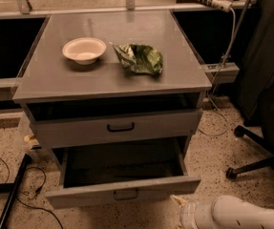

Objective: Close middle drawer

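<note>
The middle drawer (122, 191) is the wide grey drawer pulled out below the upper one. Its plain grey box is open and looks empty, and a small bar handle (126, 193) sits at the centre of its front. My gripper (178, 201) is at the bottom right, just below the right end of that drawer front, on the end of my white arm (237, 213). Only its tip shows. The drawer above (121, 127) has a black handle and stands slightly out.
A white bowl (84, 50) and a green crumpled bag (139, 58) lie on the cabinet top (112, 78). An office chair base (258, 151) stands on the right. Cables and a black bar (12, 194) lie on the speckled floor on the left.
</note>
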